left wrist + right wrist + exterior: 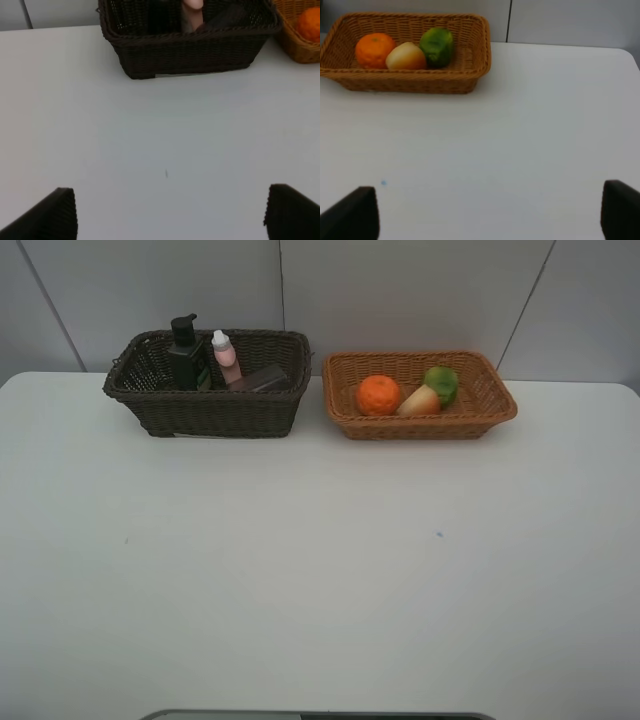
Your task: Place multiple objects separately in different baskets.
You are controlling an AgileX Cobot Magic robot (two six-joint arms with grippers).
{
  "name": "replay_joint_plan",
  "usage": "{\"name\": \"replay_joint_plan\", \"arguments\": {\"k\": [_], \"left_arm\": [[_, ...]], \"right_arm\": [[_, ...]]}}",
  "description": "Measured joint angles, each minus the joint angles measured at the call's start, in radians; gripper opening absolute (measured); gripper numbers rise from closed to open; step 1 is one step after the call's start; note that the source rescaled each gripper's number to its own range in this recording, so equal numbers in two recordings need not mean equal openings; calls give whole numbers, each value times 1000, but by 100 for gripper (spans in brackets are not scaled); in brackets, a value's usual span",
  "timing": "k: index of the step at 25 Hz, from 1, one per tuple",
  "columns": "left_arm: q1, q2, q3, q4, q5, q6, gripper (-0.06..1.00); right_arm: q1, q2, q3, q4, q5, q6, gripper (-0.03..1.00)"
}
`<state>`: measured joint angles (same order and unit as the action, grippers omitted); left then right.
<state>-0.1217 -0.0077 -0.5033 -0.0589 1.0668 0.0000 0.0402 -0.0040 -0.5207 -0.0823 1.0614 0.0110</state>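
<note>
We see both claws wide open and empty, each hanging over bare white counter [300, 570]. The left claw [170, 212] shows two dark fingertips [55, 215] spread far apart, nothing between them. The right claw [490, 212] is the same, fingertips [355, 215] at the frame edges, nothing gripped.

Ahead of the left claw, well apart from it, sits the deep dark brown rectangular wicker basket [215, 410]. In it we see the dark green pump bottle [186, 355] standing upright, the pink white-capped bottle [226, 358] just beside it, also upright, and a greyish translucent cup [262, 378] lying tilted on its side next to the pink bottle. From the left wrist view only the pink bottle's lower part shows clearly; the rest of the inside is too dark to tell.

Ahead of the right claw, off toward the left arm's side, sits the shallow light orange-tan wicker basket [470, 70]. It holds the round orange [374, 49], the pale yellow-red peach-like fruit [406, 56] touching it, and the green citrus fruit [437, 46] touching the peach. The two baskets stand just beside each other, not touching.
</note>
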Motion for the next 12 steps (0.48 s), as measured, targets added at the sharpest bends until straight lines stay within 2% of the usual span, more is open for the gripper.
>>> {"name": "replay_joint_plan", "arguments": {"k": [12], "left_arm": [[0,0,0,0,0,0,95]], "right_arm": [[0,0,0,-3,0,0,92]]}}
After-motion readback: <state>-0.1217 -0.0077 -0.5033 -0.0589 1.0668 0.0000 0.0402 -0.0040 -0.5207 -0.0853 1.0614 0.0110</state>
